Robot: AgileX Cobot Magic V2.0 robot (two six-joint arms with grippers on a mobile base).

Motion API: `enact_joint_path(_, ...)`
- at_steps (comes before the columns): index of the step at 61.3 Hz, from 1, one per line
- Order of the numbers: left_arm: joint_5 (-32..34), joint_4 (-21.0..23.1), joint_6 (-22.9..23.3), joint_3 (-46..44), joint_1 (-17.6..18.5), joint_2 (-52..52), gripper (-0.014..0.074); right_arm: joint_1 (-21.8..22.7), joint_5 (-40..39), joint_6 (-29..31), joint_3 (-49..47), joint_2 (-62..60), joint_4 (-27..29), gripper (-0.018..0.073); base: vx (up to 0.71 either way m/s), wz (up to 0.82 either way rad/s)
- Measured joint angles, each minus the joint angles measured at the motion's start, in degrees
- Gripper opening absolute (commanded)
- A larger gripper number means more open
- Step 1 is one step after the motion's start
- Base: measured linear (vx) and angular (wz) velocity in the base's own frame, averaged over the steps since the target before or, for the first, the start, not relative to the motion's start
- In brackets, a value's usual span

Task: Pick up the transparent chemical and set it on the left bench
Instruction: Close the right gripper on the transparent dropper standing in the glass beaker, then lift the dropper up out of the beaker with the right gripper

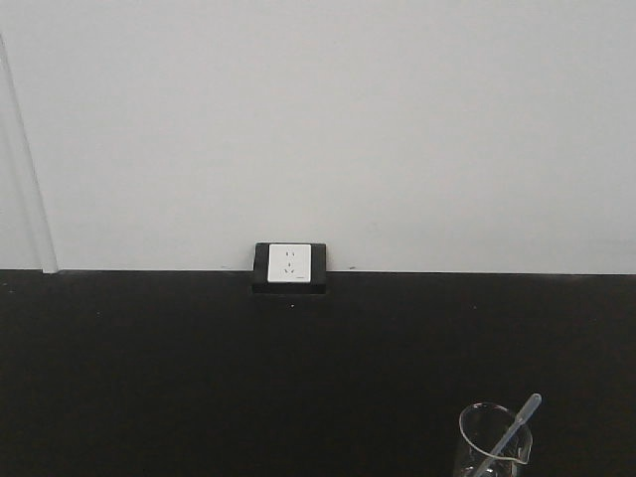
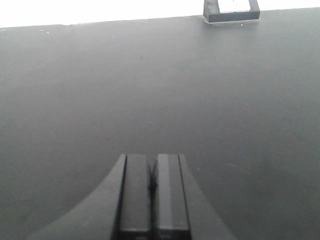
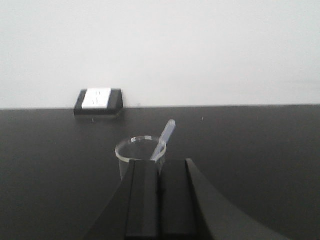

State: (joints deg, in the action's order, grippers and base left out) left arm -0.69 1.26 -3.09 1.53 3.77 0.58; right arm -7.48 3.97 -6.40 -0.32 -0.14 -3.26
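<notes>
Pipette look: a thin, colourless clear plastic dropper pipette [image 1: 510,433], its slender stem widening to a small bulb at the upper end.
Pipette place: it stands tilted inside a round clear glass beaker [image 1: 475,442], bulb end up and leaning right past the rim.
Beaker place: on the matte black worktop [image 1: 199,378], front right, well apart from the white wall socket [image 1: 289,262] in its black frame.
Right gripper: the right gripper [image 3: 160,172] has its two black fingers pressed together with nothing between them. The beaker stands straight ahead, its base hidden behind the fingertips.
Left gripper: the left gripper [image 2: 152,170] is likewise closed and empty, low over the worktop.
Edges: the worktop's back edge meets the plain white wall [image 1: 318,119], and the socket sits at that seam.
Open room: a wide black surface lies left of the beaker and between it and the wall.
</notes>
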Motion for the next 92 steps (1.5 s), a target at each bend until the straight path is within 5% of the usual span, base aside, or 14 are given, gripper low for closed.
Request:
enact_joint_path(21,0.00,0.00,0.00,0.00,0.00,0.00,-0.0003,0.00,-5.66,2.76,-18.87,23.28,0.07,-0.0008,0.00,0.00)
enact_joint_path(38,0.00,0.00,0.00,0.00,0.00,0.00,-0.0003,0.00,-7.65,3.15,-23.74,38.68,0.07,0.0057,0.00,0.00)
enact_joint_path(48,0.00,0.00,0.00,0.00,0.00,0.00,-0.0003,0.00,-7.78,3.17,-23.74,42.66,0.11,0.0227,0.00,0.00)
enact_joint_path(62,0.00,0.00,0.00,0.00,0.00,0.00,-0.0003,0.00,-10.83,3.22,-23.81,46.19,0.11,0.0648,0.00,0.00)
enact_joint_path(67,0.00,0.00,0.00,0.00,0.00,0.00,-0.0003,0.00,-12.94,3.38,-23.81,47.43,0.06,0.0732,0.00,0.00)
enact_joint_path(81,0.00,0.00,0.00,0.00,0.00,0.00,-0.0003,0.00,-20.18,1.68,-23.81,49.23,1.83,0.0714,0.00,0.00)
enact_joint_path(92,0.00,0.00,0.00,0.00,0.00,0.00,-0.0003,0.00,-36.43,0.50,-23.93,54.71,13.01,0.0665,0.00,0.00)
